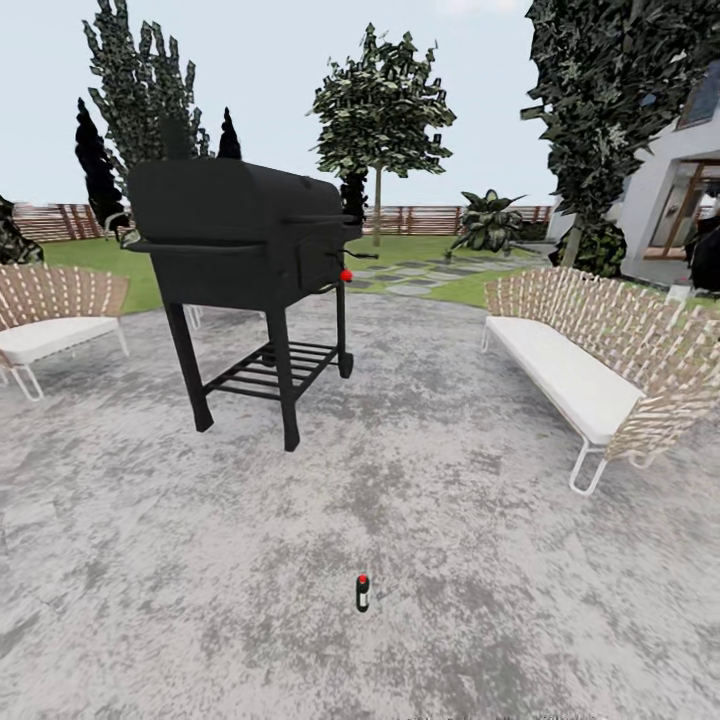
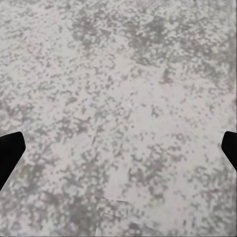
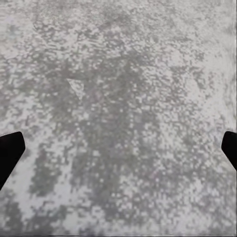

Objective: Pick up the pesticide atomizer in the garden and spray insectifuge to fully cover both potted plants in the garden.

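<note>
**Both grippers open over bare paving, atomizer standing out on the patio**

In the left wrist view, the left gripper (image 2: 118, 148) is holding its jaws spread wide, the two dark fingertips (image 2: 10, 153) sitting at opposite edges of the picture with nothing between them but mottled grey paving (image 2: 118, 89). The right gripper (image 3: 118, 148) is doing the same in the right wrist view: jaws wide apart, gripping nothing, facing the speckled ground.

In the head view, the pesticide atomizer (image 1: 362, 592), a small dark bottle with a red top, is standing upright on the grey patio, low in the picture and near its middle. Neither wrist view is catching it, so it is lying outside both pairs of jaws.

Farther off, a black barbecue grill (image 1: 245, 250) is standing on the paving, flanked by a woven bench with white cushions (image 1: 590, 360) to the right and another seat (image 1: 50, 320) to the left. Beyond them the garden (image 1: 430, 265) is showing lawn, stepping stones, trees and a slatted fence (image 1: 440, 218).
</note>
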Available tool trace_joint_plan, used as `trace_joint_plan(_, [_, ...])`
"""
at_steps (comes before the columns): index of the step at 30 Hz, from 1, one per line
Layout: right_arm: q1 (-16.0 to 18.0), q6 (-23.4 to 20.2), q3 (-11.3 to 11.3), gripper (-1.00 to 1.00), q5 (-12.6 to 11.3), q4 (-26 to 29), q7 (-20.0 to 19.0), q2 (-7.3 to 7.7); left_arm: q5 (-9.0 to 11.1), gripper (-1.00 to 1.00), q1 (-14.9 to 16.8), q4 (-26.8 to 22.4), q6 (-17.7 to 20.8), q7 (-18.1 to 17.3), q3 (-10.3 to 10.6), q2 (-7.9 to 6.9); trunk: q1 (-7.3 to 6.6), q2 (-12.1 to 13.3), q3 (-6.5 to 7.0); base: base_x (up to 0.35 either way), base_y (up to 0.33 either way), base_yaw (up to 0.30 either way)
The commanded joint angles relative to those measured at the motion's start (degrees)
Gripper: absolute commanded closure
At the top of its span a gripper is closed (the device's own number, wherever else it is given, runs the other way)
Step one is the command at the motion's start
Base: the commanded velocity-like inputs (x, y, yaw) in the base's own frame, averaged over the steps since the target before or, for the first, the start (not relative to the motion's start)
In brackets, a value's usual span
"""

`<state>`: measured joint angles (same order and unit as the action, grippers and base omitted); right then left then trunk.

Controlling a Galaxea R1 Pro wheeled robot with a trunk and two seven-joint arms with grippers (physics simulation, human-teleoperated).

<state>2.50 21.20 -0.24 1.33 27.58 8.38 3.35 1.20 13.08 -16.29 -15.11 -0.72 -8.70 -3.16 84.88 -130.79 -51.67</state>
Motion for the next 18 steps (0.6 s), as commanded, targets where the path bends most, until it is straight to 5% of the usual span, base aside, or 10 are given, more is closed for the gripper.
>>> trace_joint_plan(1, [0.0, 0.2, 0.0, -1.0, 0.1, -0.1, 0.1, -0.01, 0.1, -1.0, 0.0, 0.0, -0.2, -0.1, -0.1, 0.0, -0.01, 0.0, -0.05, 0.0, 0.0, -0.3])
trace_joint_plan(18, [0.0, 0.2, 0.0, -1.0, 0.2, -0.1, 0.1, -0.01, 0.1, -1.0, 0.0, 0.0, -0.2, -0.1, 0.0, 0.03, -0.01, 0.0, -0.05, 0.0, 0.114, -0.3])
